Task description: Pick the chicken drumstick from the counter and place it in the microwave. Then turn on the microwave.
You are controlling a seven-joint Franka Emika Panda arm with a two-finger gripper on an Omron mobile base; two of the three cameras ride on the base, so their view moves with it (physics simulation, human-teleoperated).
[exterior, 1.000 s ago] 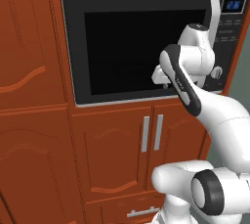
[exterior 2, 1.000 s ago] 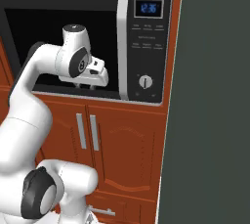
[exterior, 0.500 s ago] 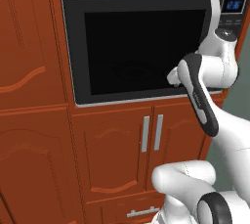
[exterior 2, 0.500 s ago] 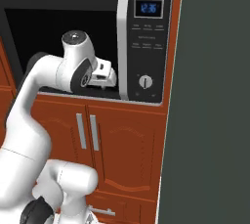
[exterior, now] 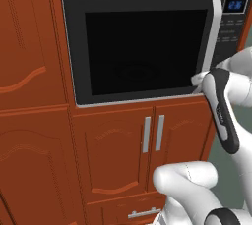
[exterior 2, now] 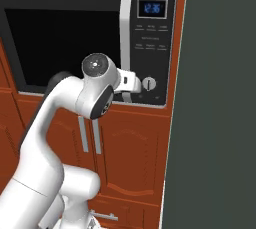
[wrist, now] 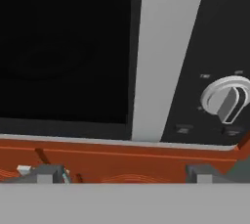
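With the microwave (exterior: 142, 47) door shut, the gripper (wrist: 122, 174) (jaws spread wide, empty) faces the handle (wrist: 163, 56) beside the knob (wrist: 225, 98); switching on remains, drumstick's whereabouts unclear.

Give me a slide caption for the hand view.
Open gripper faces the closed microwave's lower edge, silver handle ahead and round knob off to the right.

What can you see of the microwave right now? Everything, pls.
The microwave is built into reddish-brown cabinetry, silver-framed, with a black glass door that sits closed. A vertical silver handle runs beside a dark control panel with a lit blue display, button rows and a round knob, its pointer tilted. The open gripper hovers low by the handle and knob, touching nothing that I can make out.
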